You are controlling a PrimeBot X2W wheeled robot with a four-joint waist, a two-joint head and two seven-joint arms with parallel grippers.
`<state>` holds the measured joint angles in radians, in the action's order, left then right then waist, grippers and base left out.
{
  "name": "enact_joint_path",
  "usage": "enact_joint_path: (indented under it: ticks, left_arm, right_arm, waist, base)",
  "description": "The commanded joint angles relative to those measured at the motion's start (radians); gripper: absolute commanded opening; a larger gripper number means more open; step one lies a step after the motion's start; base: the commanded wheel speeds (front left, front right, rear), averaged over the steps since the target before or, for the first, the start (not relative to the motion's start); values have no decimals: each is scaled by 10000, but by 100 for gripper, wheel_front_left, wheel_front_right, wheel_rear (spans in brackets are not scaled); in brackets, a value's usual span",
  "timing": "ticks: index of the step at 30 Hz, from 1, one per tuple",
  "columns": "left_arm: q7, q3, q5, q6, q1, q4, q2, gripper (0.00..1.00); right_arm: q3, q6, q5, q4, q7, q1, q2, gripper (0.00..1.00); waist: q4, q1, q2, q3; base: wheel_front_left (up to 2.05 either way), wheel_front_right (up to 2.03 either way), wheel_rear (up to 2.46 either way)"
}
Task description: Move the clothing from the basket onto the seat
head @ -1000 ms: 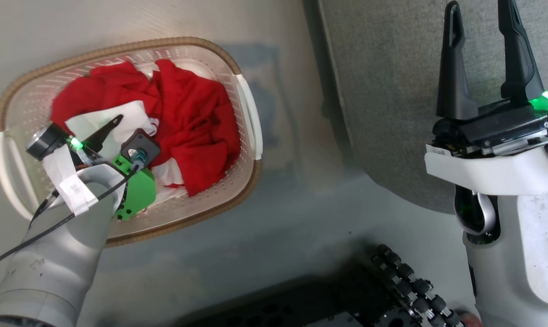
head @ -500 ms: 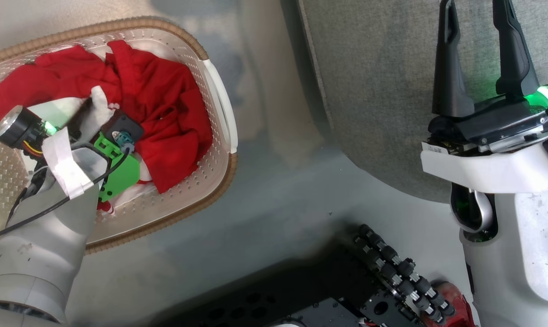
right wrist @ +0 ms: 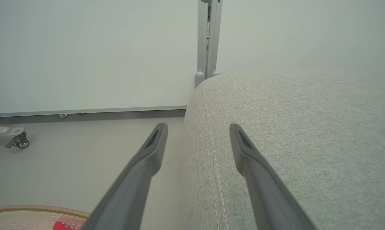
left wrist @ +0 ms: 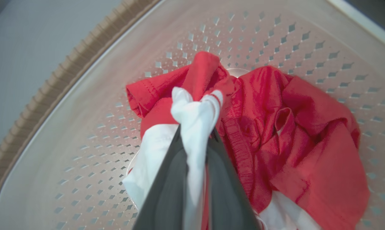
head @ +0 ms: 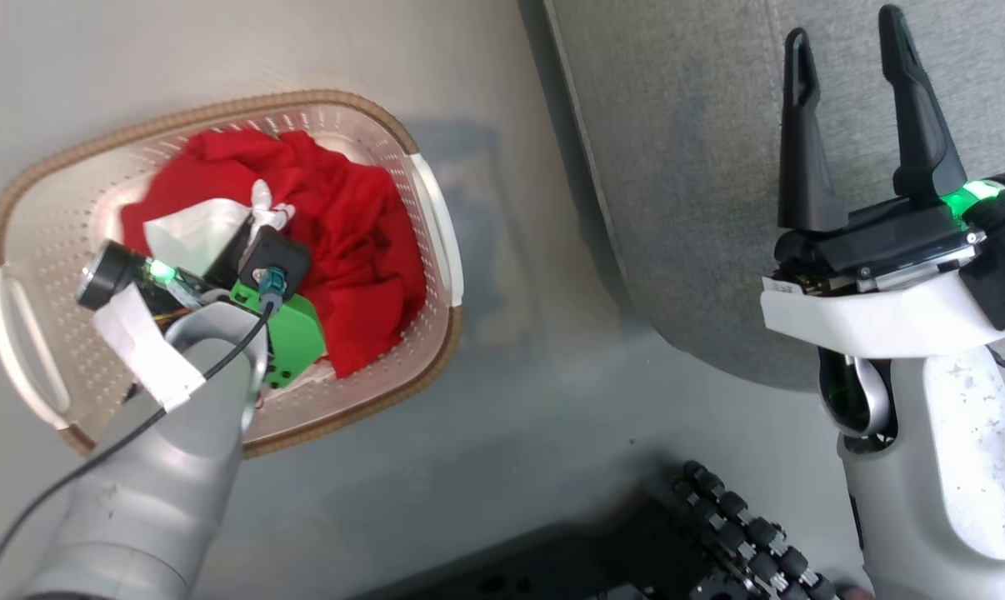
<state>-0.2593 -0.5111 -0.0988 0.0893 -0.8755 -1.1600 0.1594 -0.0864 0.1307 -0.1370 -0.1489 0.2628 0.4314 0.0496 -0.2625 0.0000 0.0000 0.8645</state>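
— Where is the clothing?
— The red clothing [head: 348,225] lies crumpled in a heap in the basket [head: 219,105], mostly toward the end nearer the seat [head: 686,167]. A white panel with a red-striped edge is bunched up above the heap, pinched between the closed fingers of my left gripper [left wrist: 195,131].
— And the basket?
— Cream, perforated, with a brown woven-look rim and white handles at its ends. It stands upright on the floor [head: 536,400], beside the seat but apart from it.
— The seat?
— Light-grey fabric, with a rounded edge and a stitched double seam.
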Motion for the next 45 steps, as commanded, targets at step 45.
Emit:
enact_joint_path:
  ticks: [45]
  left_arm:
    - [-15, 618, 2644, -1914, 5387, 8776, -1076, 0]
  right_arm:
    - [-2308, -1, 242, 1629, 31, -3585, 491, 100]
  waist:
    - [1803, 0, 0, -8020]
  base:
    - [0, 0, 0]
